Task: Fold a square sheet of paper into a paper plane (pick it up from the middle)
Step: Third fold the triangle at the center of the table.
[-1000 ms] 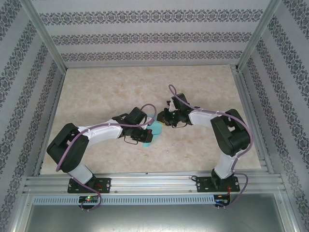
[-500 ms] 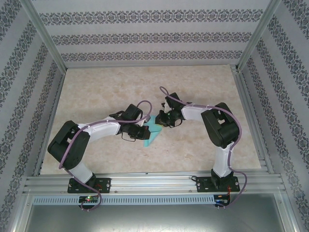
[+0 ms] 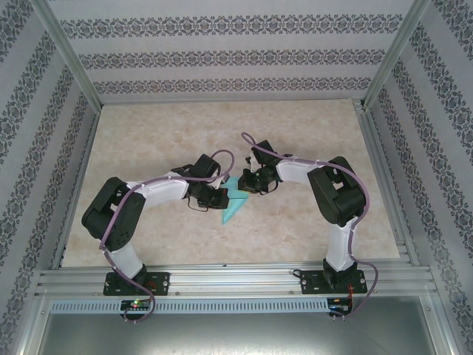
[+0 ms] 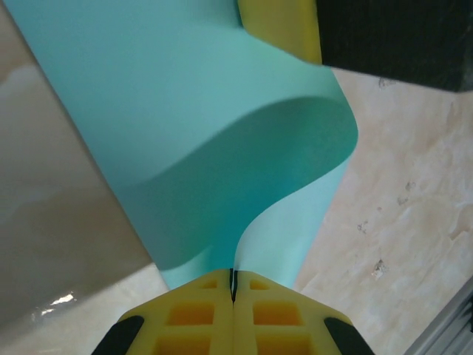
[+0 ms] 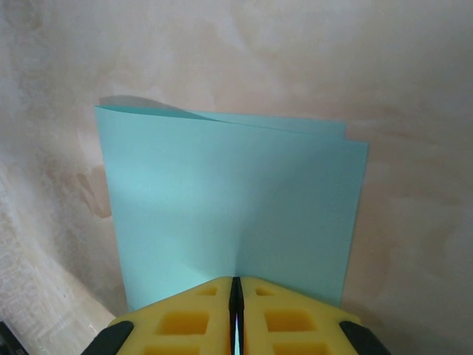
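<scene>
The square sheet of paper (image 3: 235, 200) is turquoise and lies doubled over between the two grippers, on the table's middle. My left gripper (image 3: 222, 194) is shut on one edge of it. In the left wrist view its yellow fingertips (image 4: 233, 287) pinch the sheet (image 4: 185, 133), which bulges in a soft curl. My right gripper (image 3: 248, 185) is shut on the opposite side. From the right wrist its fingertips (image 5: 236, 287) clamp the sheet (image 5: 229, 200), with two layers showing at the top edge. The right gripper's yellow finger (image 4: 281, 26) shows behind the curl.
The marble-patterned table (image 3: 148, 140) spreads around both arms. Patterned walls stand on three sides, with metal rails (image 3: 236, 279) along the near edge. Both arm elbows bend outward, left (image 3: 111, 214) and right (image 3: 341, 196).
The right gripper moved down to the paper and closed on it. The left arm swung its wrist slightly toward the table's far edge, and the paper now lies as a pointed fold between the two grippers.
</scene>
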`<act>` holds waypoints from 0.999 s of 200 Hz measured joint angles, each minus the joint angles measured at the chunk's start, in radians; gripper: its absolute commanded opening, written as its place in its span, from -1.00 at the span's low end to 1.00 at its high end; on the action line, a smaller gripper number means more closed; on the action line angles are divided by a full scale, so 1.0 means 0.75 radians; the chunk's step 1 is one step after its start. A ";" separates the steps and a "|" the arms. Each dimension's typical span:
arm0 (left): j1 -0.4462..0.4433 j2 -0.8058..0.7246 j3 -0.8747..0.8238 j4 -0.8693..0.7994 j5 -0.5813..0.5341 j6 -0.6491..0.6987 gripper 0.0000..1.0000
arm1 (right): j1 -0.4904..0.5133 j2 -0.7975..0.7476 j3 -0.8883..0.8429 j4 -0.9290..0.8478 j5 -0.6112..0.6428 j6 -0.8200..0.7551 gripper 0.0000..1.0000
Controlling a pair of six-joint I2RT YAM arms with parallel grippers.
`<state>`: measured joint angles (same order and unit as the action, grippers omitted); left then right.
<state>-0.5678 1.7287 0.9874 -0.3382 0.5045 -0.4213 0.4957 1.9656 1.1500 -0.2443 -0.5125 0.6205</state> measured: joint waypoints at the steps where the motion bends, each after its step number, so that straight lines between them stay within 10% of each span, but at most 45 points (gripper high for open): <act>1: 0.000 0.001 0.002 -0.002 -0.001 0.000 -0.90 | 0.000 0.001 0.000 0.000 0.000 0.000 -0.74; 200: 0.001 0.062 0.028 -0.042 -0.081 0.024 -0.86 | 0.006 0.002 0.001 0.001 0.000 0.001 -0.72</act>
<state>-0.5674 1.7752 1.0088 -0.3695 0.4438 -0.4030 0.4999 1.9667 1.1503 -0.2440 -0.5125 0.6209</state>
